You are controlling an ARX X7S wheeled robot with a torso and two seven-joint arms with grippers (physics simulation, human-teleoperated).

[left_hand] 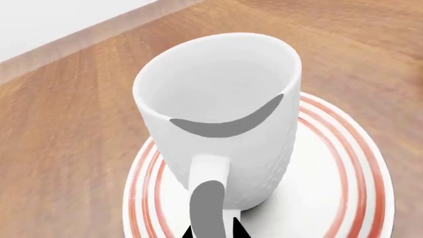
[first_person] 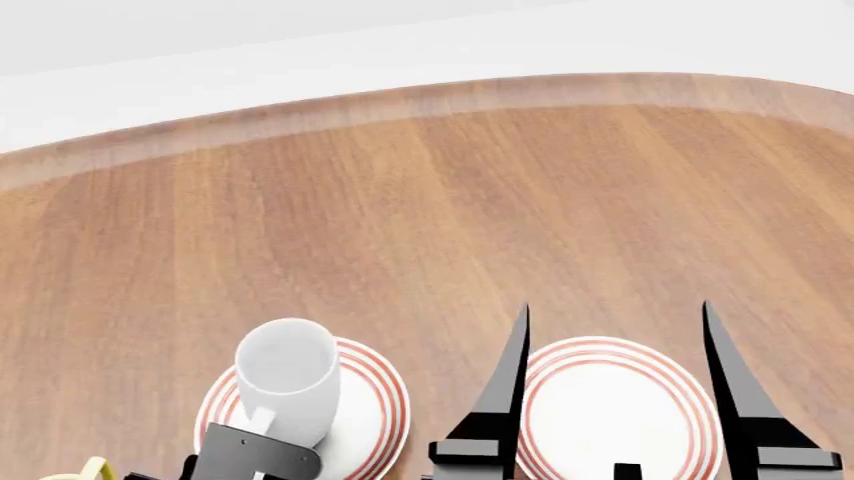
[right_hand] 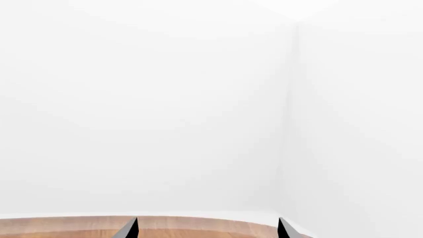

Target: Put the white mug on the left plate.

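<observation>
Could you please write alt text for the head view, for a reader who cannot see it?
A white mug sits on the left plate of two red-ringed plates on a wooden table, with the left pincer at its handle. The right pincer hovers open, its black fingers framing the empty right plate.

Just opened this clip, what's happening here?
The left end effector is at the handle of the white mug, which stands upright over the left plate; whether it rests on the plate or is still gripped cannot be told. The right end effector hovers open above the second plate, which holds nothing. A bit of something yellow shows at the head view's lower left edge, on the wooden table.
</observation>
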